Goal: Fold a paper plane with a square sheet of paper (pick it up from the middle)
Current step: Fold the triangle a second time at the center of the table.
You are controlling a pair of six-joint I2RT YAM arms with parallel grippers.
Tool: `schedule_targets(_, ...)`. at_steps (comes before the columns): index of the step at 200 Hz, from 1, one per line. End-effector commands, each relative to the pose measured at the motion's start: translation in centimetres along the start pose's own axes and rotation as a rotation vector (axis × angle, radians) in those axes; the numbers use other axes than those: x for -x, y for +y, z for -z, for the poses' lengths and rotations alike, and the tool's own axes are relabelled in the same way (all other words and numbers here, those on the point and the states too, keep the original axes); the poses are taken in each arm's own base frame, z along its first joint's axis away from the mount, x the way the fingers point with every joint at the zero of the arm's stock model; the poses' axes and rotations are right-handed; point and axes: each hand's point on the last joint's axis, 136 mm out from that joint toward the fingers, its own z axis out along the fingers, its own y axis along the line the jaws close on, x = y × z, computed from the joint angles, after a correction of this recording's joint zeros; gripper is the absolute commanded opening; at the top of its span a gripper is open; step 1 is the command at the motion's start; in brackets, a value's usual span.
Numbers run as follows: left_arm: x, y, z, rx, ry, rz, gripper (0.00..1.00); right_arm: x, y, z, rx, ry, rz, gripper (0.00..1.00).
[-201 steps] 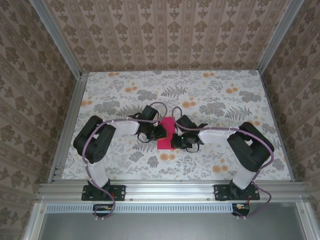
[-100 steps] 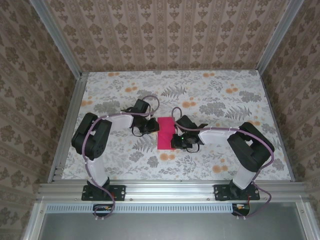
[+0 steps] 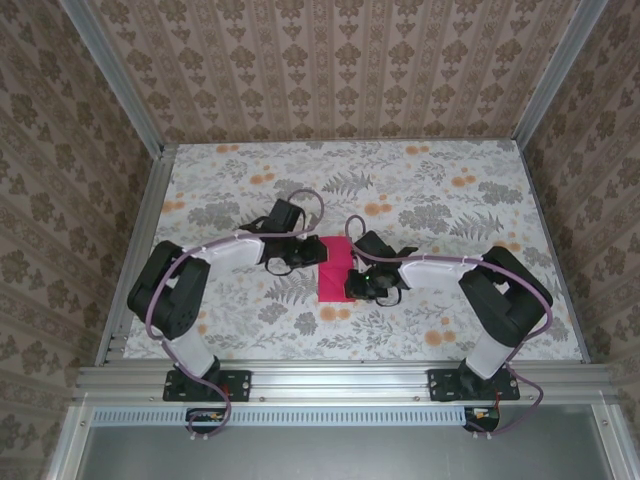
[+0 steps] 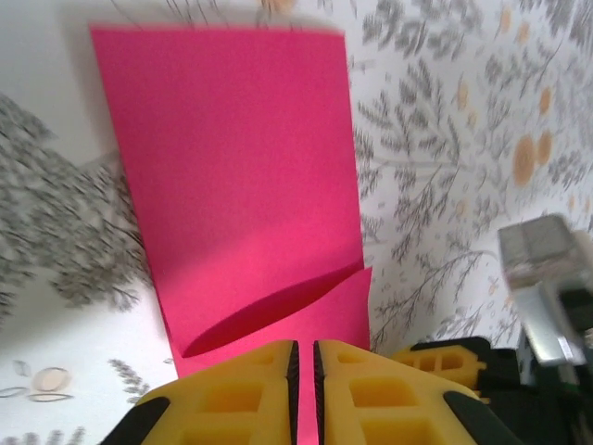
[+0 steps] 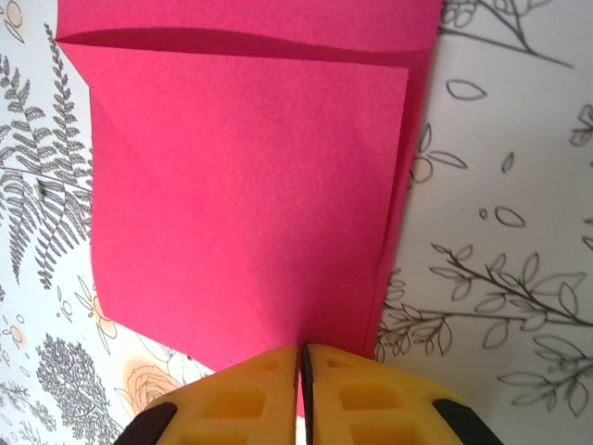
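Lightness and limpness rule here; your left gripper [image 3: 306, 253], jaws pressed almost together, hovers empty over the square sheet of paper [image 3: 335, 270], folded double, low over the table [image 3: 450, 205] between the arms; your right gripper [image 3: 362, 282] pinches its right edge; it likely slips, creases or tears easily, so hold edges, pull gently.

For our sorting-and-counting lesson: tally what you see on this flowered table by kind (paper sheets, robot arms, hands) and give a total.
pink paper sheet: 1
robot arms, left arm and right arm: 2
yellow-fingered hands, left hand and right hand: 2
Total: 5
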Motion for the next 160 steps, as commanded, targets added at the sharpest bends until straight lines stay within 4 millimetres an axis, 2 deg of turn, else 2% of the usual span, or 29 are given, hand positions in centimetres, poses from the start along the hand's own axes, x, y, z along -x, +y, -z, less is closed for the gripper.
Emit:
schedule_targets(1, -1.7, 0.7, -1.7, -0.006, 0.062, 0.039, 0.14, -0.3, 0.0, 1.0, 0.004, 0.013, 0.0, 0.13)
schedule_targets(40, -1.9, 1.6, -3.1, 0.023, 0.097, 0.058, 0.14, 0.8, 1.7, 1.7, 0.068, -0.015, 0.01, 0.13)
schedule_targets(91, -2.5, 3.0, -3.7, 0.081, 0.122, 0.074, 0.13, 2.6, 3.4, 3.6, 0.103, -0.09, 0.029, 0.16)
schedule_targets(132, -2.8, 3.6, -4.0, 0.109, 0.14, 0.09, 0.13, 3.3, 2.8, 2.6, 0.033, -0.065, 0.022, 0.17)
schedule_targets(160, -3.0, 4.2, -3.9, 0.146, 0.146, 0.101, 0.13, 2.8, 2.1, 1.5, -0.002, -0.022, 0.018, 0.16)
